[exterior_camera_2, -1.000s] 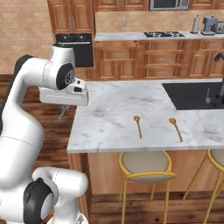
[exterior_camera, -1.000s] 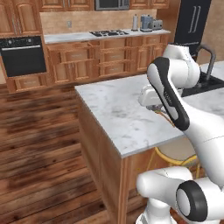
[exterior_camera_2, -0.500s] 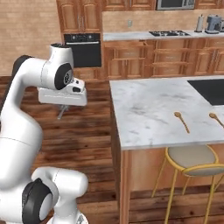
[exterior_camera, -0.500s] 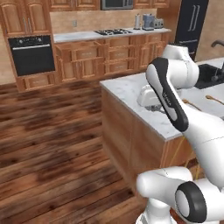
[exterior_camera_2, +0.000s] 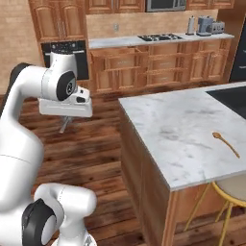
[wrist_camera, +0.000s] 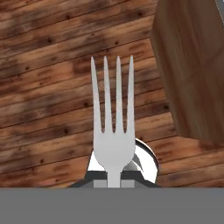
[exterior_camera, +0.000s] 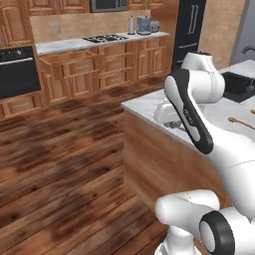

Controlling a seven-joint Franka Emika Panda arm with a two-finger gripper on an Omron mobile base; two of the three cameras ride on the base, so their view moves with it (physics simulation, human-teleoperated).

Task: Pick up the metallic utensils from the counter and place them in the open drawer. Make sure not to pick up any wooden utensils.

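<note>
Holding: our gripper (wrist_camera: 113, 177) is clamped on the fork (wrist_camera: 113, 127), 4 tines pointing toward the frame's top.
Below it: we see wooden floor (wrist_camera: 48, 96).
Counter (exterior_camera_2: 192, 129): right of frame, its wooden side showing.

two base views from behind, sharing the counter (exterior_camera: 149, 107) (exterior_camera_2: 178, 129); hand view close, facing the floor (wrist_camera: 48, 87)

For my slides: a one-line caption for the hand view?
Gripper shut on the silver fork, tines pointing out over the wooden floor.
</note>
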